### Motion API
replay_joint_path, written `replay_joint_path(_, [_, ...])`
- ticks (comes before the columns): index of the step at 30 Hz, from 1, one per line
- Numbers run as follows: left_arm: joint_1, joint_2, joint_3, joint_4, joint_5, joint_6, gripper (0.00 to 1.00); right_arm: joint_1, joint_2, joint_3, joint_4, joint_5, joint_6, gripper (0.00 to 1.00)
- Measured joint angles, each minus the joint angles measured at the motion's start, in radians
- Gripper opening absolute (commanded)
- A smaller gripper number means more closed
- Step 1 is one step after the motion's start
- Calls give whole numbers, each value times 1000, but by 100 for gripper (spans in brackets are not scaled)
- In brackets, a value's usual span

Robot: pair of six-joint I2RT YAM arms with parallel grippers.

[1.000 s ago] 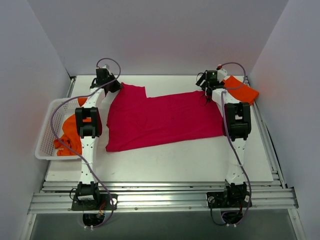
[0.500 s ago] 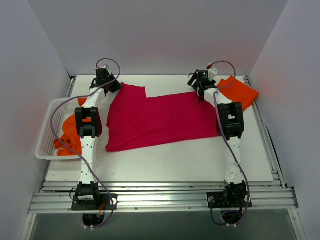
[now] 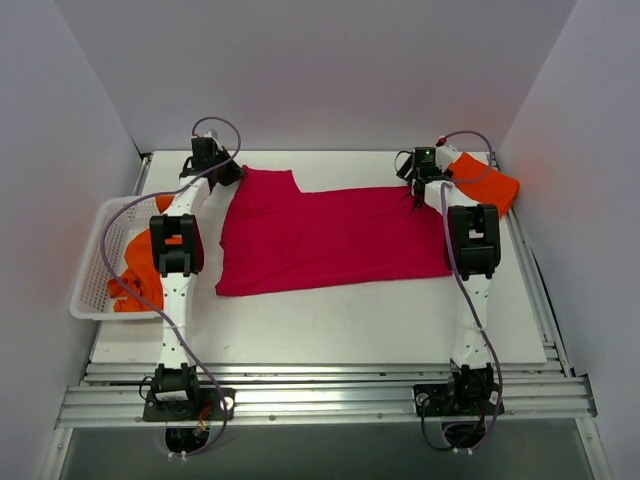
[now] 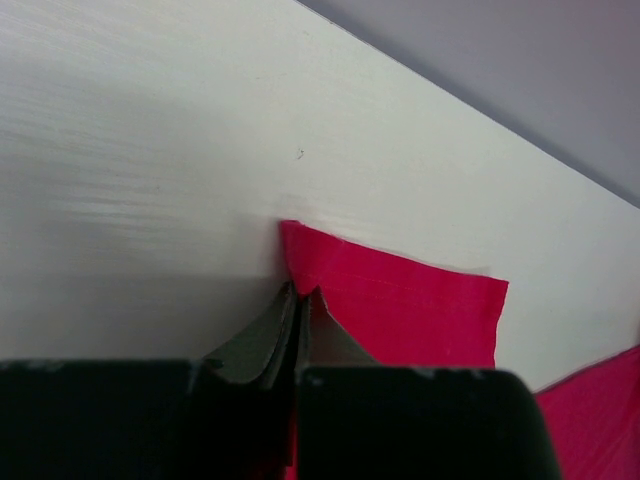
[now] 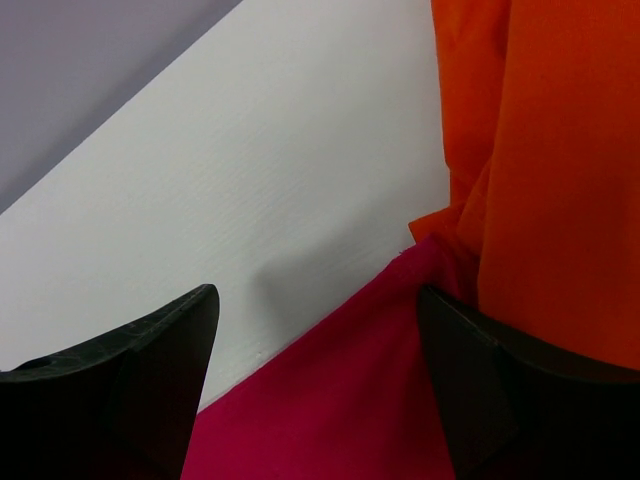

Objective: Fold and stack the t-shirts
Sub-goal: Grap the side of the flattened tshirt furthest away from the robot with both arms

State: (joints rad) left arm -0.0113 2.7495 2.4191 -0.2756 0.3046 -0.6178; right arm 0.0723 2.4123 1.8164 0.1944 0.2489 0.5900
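At crimson shirt's (image 3: 330, 240) far-left corner, L gripper (image 4: 302, 292) clamps cloth (R gripper (image 5: 318, 300) wide).

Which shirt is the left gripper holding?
The crimson shirt: the left gripper pinches its far corner. The far-right orange shirt and the orange heap in the basket lie elsewhere.

Plain crimson pink-red t-shirt (image 3: 330, 240), one unbroken colour, at the centre of a matte white tabletop (image 3: 350, 320). Far right, a solid bright orange t-shirt (image 3: 488, 183). At left, cloth (image 3: 140, 272) of the same orange shows in a white plastic mesh basket (image 3: 88, 290). The left arm (image 3: 175, 250) and right arm (image 3: 470, 240) are white with black joints, trailing lilac cables (image 3: 105, 235). Their fingers (image 5: 130, 380) are dull black. Walls (image 3: 320, 70) are pale grey-lilac, and the near rails (image 3: 330, 395) are silver.
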Motion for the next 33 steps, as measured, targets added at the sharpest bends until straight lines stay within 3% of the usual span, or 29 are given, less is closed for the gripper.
replay_joint_path(14, [0, 0, 0, 0, 1, 0, 2, -1, -14, 10, -77, 17, -12, 77])
replay_joint_path(17, [0, 0, 0, -1, 1, -2, 2, -4, 7, 68, -132, 10, -17, 63])
replay_joint_path(18, [0, 0, 0, -1, 1, -3, 2, -6, 23, 99, -143, 4, -17, 53])
replay_joint_path(21, [0, 0, -2, 0, 2, -6, 2, -14, 77, 173, -172, -5, -21, 40])
replay_joint_path(25, [1, -8, -22, 18, 5, -11, 2, -18, 138, 282, -217, -12, -43, 37])
replay_joint_path(28, [6, -16, -42, 30, 13, -21, 2, -19, 174, 356, -262, -17, -61, 41])
replay_joint_path(33, [19, -23, -56, 38, 24, -32, 2, -18, 206, 430, -331, -23, -92, 36])
